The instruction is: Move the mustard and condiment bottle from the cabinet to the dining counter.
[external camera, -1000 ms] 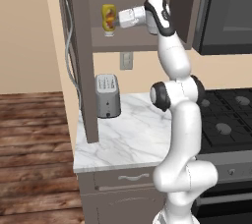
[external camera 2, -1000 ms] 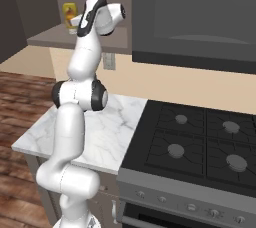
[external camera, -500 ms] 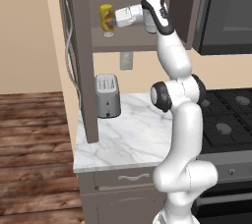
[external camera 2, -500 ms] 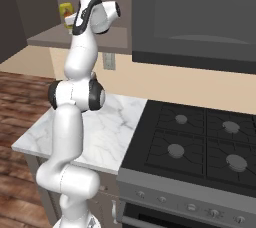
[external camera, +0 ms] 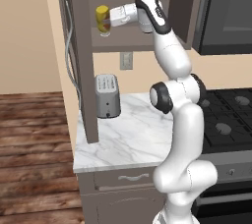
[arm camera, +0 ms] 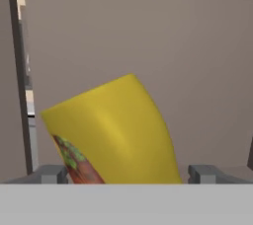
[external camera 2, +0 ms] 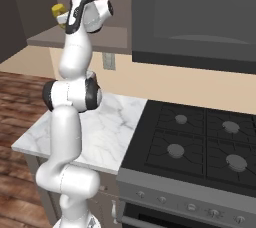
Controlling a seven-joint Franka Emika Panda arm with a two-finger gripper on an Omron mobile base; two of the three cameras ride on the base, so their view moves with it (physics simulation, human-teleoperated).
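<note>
In the cabinet [external camera: 142, 46], at the shelf's front edge, your gripper [arm camera: 128, 173] has gripped the mustard [arm camera: 116, 132] and is moving it

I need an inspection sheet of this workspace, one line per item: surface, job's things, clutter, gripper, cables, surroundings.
Surface: small marble worktop, white with grey veins, beside the stove.
Job's things: mustard is held in the gripper at the open cabinet; in the hand view it appears tilted and shows a red and green label.
Clutter: toaster at the back of the worktop.
Gripper: gripper reaches into the cabinet, one finger on each side of the mustard, holding it.
Cables: grey cable down the left side of the cabinet.
Surroundings: wall outlet above the worktop, black stove with four burners, dark appliance above it, wooden floor.
</note>
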